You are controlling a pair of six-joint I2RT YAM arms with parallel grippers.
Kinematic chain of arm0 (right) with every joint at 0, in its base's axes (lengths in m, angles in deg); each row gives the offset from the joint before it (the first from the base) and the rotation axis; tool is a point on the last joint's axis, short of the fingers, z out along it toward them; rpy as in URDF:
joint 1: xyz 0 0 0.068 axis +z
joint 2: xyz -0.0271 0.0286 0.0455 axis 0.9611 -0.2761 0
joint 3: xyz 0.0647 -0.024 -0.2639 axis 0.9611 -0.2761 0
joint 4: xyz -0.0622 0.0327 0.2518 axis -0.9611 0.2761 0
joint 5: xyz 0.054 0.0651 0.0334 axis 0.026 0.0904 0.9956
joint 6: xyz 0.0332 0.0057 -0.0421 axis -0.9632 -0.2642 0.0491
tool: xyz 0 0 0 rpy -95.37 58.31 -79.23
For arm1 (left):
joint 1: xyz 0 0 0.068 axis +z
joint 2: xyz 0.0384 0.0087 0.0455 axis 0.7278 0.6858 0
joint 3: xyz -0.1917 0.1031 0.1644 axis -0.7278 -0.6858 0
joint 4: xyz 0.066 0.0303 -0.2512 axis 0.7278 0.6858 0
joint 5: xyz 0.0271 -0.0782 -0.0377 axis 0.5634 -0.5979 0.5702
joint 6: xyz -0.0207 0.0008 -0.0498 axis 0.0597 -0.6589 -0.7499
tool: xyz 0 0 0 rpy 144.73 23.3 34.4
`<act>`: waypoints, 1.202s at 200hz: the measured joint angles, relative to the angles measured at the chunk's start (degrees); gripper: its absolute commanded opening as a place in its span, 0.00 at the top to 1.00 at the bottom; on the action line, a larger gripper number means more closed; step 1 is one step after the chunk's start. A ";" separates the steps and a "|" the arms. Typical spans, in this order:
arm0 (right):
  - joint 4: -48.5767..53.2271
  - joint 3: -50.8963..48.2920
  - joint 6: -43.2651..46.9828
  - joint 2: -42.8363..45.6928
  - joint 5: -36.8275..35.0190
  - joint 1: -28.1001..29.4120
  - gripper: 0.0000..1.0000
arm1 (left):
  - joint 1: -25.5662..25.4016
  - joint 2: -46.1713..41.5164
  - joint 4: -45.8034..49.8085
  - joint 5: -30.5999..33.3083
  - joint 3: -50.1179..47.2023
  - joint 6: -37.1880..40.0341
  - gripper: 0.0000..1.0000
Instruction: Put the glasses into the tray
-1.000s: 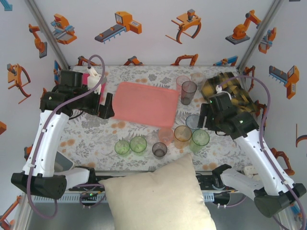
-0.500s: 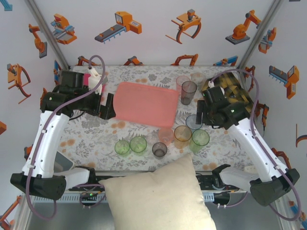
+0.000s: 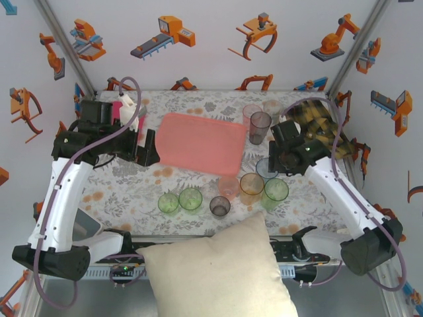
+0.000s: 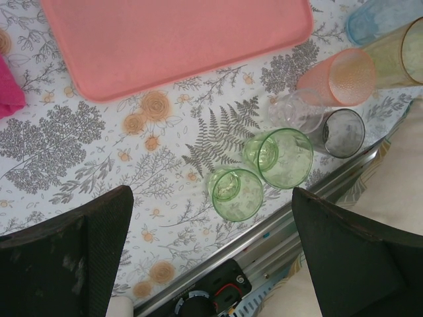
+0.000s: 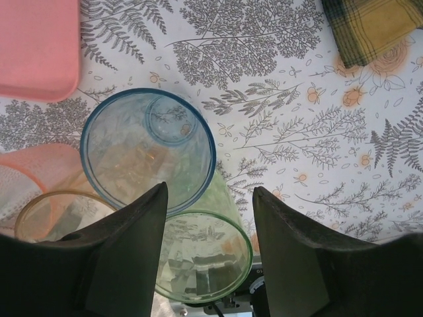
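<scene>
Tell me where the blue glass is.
In the right wrist view the blue glass stands beneath the right gripper, beside the green glass, right of the tray.

tray (image 3: 198,142) bare, glasses (image 3: 251,183) crowded along its near-right edge

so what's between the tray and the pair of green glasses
Only bare flowered tablecloth between tray and green glasses, per the left wrist view.
</scene>
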 measured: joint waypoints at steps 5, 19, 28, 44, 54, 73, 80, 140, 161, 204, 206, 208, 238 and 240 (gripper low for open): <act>-0.20 -0.13 0.00 -0.20 0.20 -0.26 0.48 | 0.00 -0.22 0.00 -0.07 -0.26 -0.02 0.03; -0.70 -0.26 0.15 -1.11 0.66 -1.18 0.48 | 0.00 -0.83 0.02 -0.39 -1.14 -0.15 0.03; -1.01 -0.26 0.20 -1.79 0.87 -1.66 0.48 | 0.00 -1.05 0.00 -0.46 -1.57 -0.17 0.03; -1.60 -0.33 0.22 -2.93 1.33 -2.21 0.49 | 0.00 -1.29 -0.04 -0.57 -2.21 -0.20 0.03; -1.90 -0.35 0.24 -3.50 1.64 -2.43 0.49 | 0.00 -1.33 -0.11 -0.61 -2.47 -0.20 0.03; -2.43 -0.72 0.26 -4.15 1.88 -2.89 0.51 | 0.00 -1.40 -0.26 -0.63 -2.80 -0.26 0.03; -2.58 -0.94 0.35 -4.28 1.90 -3.10 0.52 | 0.00 -1.42 -0.33 -0.68 -2.86 -0.35 0.03; -4.22 -2.82 1.03 -4.42 1.88 -5.33 0.59 | 0.00 -1.42 -0.70 -1.07 -2.89 -0.42 0.03; -4.72 -2.84 1.55 -4.66 1.97 -5.70 0.63 | 0.00 -1.42 -0.90 -1.09 -2.95 -0.44 0.03; -5.14 -2.84 1.90 -6.03 2.16 -5.86 0.66 | 0.00 -1.42 -1.09 -1.09 -3.50 -0.44 0.03; -5.14 -2.84 1.90 -6.05 2.16 -5.86 0.66 | 0.00 -1.42 -1.07 -1.09 -3.50 -0.44 0.03; -5.16 -2.84 1.92 -6.08 2.16 -5.86 0.66 | 0.00 -1.42 -1.07 -1.09 -3.50 -0.44 0.03; -6.01 -2.84 2.16 -6.10 2.32 -5.88 0.69 | 0.00 -1.42 -1.22 -1.07 -3.58 -0.44 0.03; -6.08 -2.84 2.19 -6.10 2.32 -5.90 0.69 | 0.00 -1.42 -1.22 -1.07 -3.58 -0.44 0.03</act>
